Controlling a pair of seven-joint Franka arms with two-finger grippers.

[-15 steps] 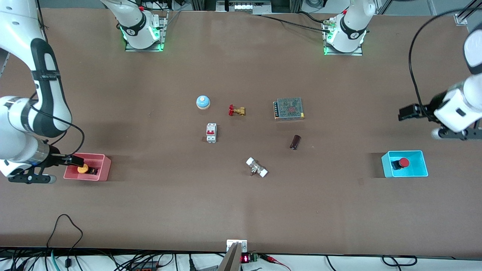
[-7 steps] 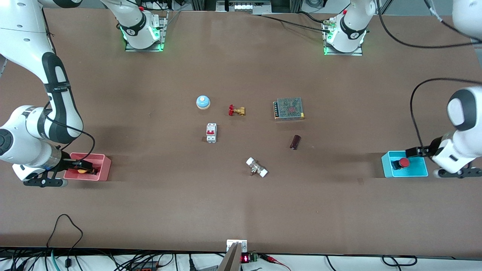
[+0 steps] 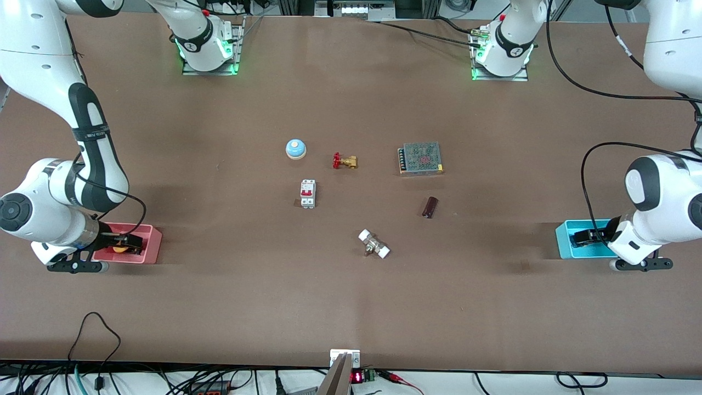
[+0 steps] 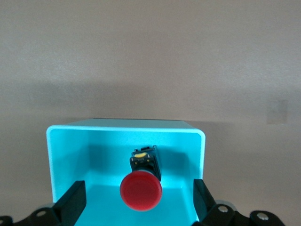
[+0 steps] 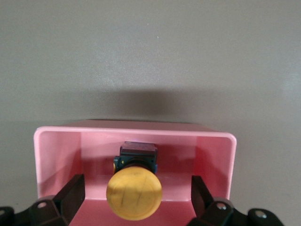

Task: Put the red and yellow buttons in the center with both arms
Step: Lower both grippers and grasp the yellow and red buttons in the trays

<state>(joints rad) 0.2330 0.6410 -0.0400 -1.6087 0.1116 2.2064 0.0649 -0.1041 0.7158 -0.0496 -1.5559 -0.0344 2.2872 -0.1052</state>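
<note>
The orange-yellow button (image 5: 134, 195) lies in a pink bin (image 5: 136, 129) at the right arm's end of the table. My right gripper (image 5: 136, 201) is down in that bin, open, with one finger on each side of the cap and not touching it. The red button (image 4: 141, 190) lies in a cyan bin (image 4: 127, 126) at the left arm's end. My left gripper (image 4: 137, 205) is down in that bin, open, its fingers (image 4: 73, 203) apart from the cap on both sides. In the front view the right gripper (image 3: 125, 242) covers most of the yellow button (image 3: 117, 250), and the left gripper (image 3: 584, 237) hides the red one.
Around the table's middle stand a blue dome bell (image 3: 295, 148), a brass valve with a red handle (image 3: 344, 161), a white circuit breaker (image 3: 307, 193), a mesh-topped power supply (image 3: 420, 158), a dark cylinder (image 3: 430, 207) and a white-ended fitting (image 3: 374, 244).
Both arms have come down. The left gripper moved from above the table down into the cyan bin around the red button. The right gripper sank lower in the pink bin.
</note>
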